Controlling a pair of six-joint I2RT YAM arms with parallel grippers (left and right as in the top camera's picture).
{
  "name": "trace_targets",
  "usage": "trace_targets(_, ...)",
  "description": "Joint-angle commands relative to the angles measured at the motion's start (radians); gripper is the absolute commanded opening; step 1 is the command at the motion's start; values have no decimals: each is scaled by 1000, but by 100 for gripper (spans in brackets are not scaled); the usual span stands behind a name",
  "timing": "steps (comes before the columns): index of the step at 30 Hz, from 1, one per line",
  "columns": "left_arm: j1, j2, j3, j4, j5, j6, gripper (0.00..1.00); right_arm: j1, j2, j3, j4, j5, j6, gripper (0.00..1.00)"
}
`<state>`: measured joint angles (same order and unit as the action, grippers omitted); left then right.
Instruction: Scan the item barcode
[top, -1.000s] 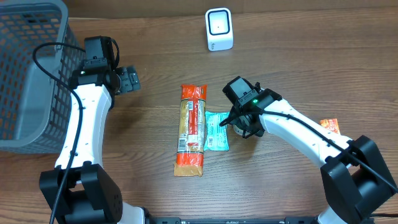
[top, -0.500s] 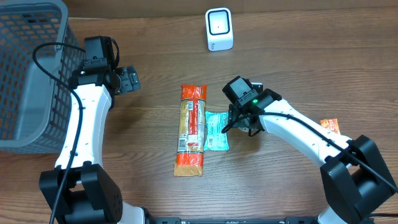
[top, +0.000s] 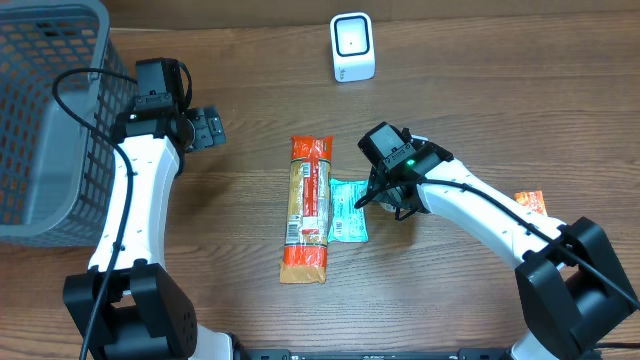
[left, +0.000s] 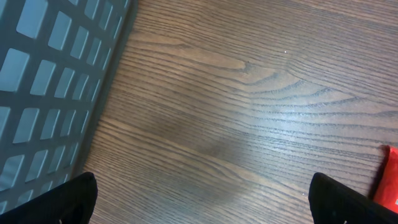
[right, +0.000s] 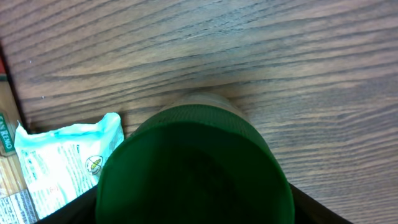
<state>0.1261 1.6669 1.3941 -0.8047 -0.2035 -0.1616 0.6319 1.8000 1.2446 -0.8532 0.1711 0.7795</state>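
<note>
Only the right arm has stirred over the past second, its wrist shifting slightly above the same spot on the brown wooden table (top: 250, 90), while the left arm and the packets lie as they did. The right gripper (top: 384, 203) hangs directly over a dark green round-topped item (right: 193, 168), which fills its wrist camera and stands just beside a pale teal plastic packet (top: 348, 212). Whether the jaws are parted or already clamped on the item cannot be told, since the wrist hides them from above and the green top blocks the close view. The left gripper (top: 207, 128) is spread wide with nothing between its fingertips (left: 74, 199), idle next to the grey mesh plastic basket (top: 40, 150). A long orange and tan packet (top: 308, 205) lies against the teal one's far side, and a small orange packet (top: 530, 202) sits near the right arm's base. The white box-shaped barcode scanner (top: 352, 47) stands well apart, towards the table's far edge.

The risk from here looks to be a poor hold: jaws closing off centre on the rounded top could tip the item or let it slip on the lift, and the neighbouring teal packet could be snagged. No barcode shows, so it may also reach the scanner facing the wrong way
</note>
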Motion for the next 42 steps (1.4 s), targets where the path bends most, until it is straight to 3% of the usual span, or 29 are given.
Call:
trace_targets(1,-3,1,16,0,-6,-3,100,1,-3,11,3,-15,17,67)
trace_targets(4,-3,1,16,0,-6,-3,100,1,-3,11,17,-15,-55,63)
trace_targets(12,-3,1,16,0,-6,-3,100,1,-3,11,32,-15,-341,65)
trace_targets(17,-3,1,16,0,-6,-3,100,1,-3,11,31,-15,-440,84)
trace_targets(19,-3,1,16,0,-6,-3,100,1,-3,11,32,-14,-444,90)
trace_targets(23,-3,1,16,0,-6,-3,100,1,-3,11,34,-15,-415,92)
trace_targets(30,-3,1,16,0,-6,-3,100,1,-3,11,16,-19,-39,81)
trace_targets(37,-3,1,16,0,-6,-3,100,1,-3,11,10,-13,-33,71)
trace_targets(42,-3,1,16,0,-6,-3,100,1,-3,11,18,-11,-200,67)
